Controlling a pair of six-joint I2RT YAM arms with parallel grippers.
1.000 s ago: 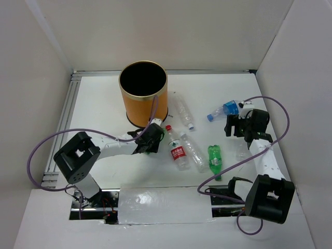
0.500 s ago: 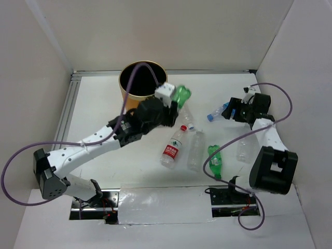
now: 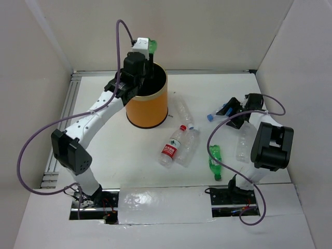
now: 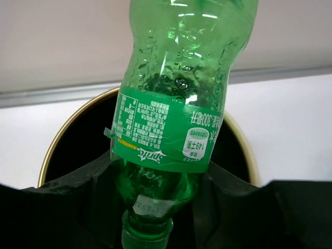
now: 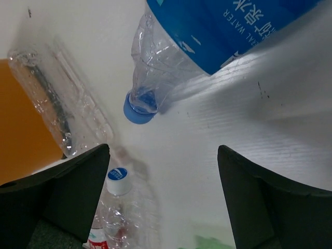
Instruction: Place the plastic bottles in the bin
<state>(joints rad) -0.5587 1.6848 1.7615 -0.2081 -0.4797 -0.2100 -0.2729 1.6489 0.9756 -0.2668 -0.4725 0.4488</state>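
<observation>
Left wrist view: my left hand [image 4: 155,199] is clamped on the neck end of a green bottle [image 4: 176,98]. Its cap points toward me, and its body reaches out over the bin [image 4: 54,155], whose black mouth lies beneath. Top external view: this hand hangs above the back part of the orange bin, which stands on the desk [image 3: 207,88]. I judge the step in hand to be the drop. To do it well, I should centre the whole bottle over the dark opening, tip its far end down, then part the fingers. It looks light and could bounce off the pale rim. My right hand [image 5: 166,171] has fingers apart and holds nothing, hovering just beside a blue-capped bottle [image 5: 161,67] lying on the desk. A red-capped bottle [image 3: 173,145] lies near the bin.
</observation>
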